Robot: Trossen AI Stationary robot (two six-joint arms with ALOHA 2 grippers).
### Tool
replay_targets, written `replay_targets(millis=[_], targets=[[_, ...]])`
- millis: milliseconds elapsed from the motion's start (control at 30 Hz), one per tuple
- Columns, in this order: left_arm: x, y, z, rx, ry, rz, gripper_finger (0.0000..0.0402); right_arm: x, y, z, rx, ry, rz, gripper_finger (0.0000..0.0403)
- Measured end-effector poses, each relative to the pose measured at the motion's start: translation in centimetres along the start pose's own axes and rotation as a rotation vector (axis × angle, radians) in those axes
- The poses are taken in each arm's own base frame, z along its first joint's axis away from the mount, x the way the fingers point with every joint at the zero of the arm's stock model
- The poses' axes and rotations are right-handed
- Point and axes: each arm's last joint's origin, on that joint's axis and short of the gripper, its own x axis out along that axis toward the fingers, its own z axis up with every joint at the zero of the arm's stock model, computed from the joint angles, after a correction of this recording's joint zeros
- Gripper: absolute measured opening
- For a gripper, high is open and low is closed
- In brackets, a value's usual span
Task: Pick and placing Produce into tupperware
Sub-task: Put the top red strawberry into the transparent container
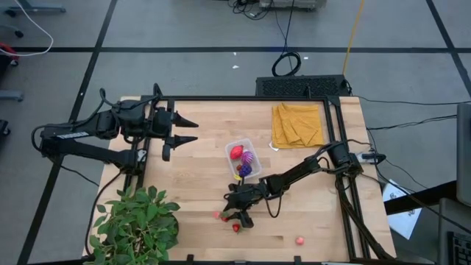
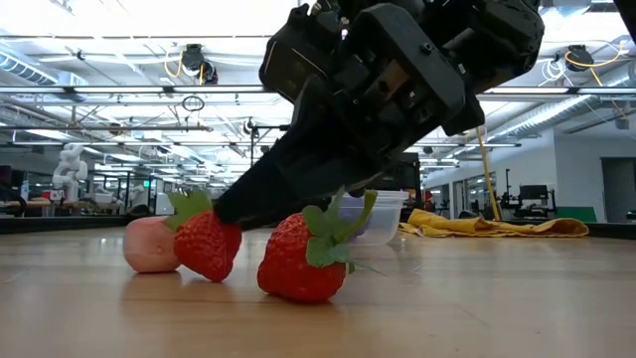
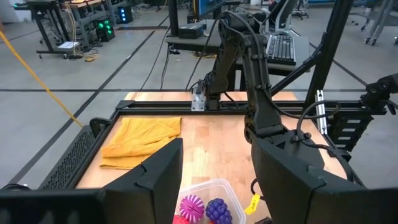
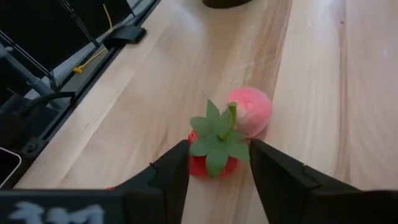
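Note:
The clear tupperware [image 1: 233,146] stands at mid-table and holds a red strawberry, a spiky magenta fruit and purple grapes [image 3: 217,210]. Toward the near edge, my right gripper [image 1: 239,215] is low over the table and open. Its fingers stand either side of a red strawberry [image 4: 214,158] that rests on the wood beside a pink piece [image 4: 250,111]. A second strawberry [image 2: 298,267] lies just nearer, and a small red piece [image 1: 299,240] sits off to the right. My left gripper [image 1: 188,132] hovers open at the left of the tupperware. My right gripper comes in low and slanting, with one finger [image 4: 177,168] on each side of the strawberry's red body [image 4: 198,163]. The strawberry sits on the table. I cannot tell whether the fingers touch it.
A folded mustard cloth [image 1: 297,124] lies at the far right corner. A leafy green plant [image 1: 136,224] fills the near left corner. A black frame [image 1: 221,99] runs round the tabletop. Bare wood lies between the tupperware and the left arm.

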Motion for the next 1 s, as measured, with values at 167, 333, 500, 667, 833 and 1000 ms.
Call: replay_targets(millis=[167,333,500,667,833,1000], targets=[[0.0,0.0,-0.01,0.0,0.002,0.0,0.0196,0.0,0.01,0.06,-0.004,-0.006,0.002,0.0149],[0.0,0.0,-0.06,0.0,0.007,0.0,0.0196,0.0,0.04,0.06,-0.004,-0.005,0.007,0.0149],[0.0,0.0,-0.08,0.0,0.008,0.0,0.0196,0.09,0.44,-0.18,-0.007,0.013,0.013,0.0155],[0.0,0.0,-0.08,0.0,0.008,0.0,0.0195,0.08,0.41,-0.68,0.006,0.064,0.005,0.017],[0.0,-0.01,-0.07,0.0,0.008,0.0,0.0196,0.08,0.4,-0.58,0.004,0.053,0.006,0.0195],[0.0,0.0,-0.07,0.006,0.008,0.0,0.0196,0.09,0.34,-0.56,0.003,0.048,-0.021,0.0216]])
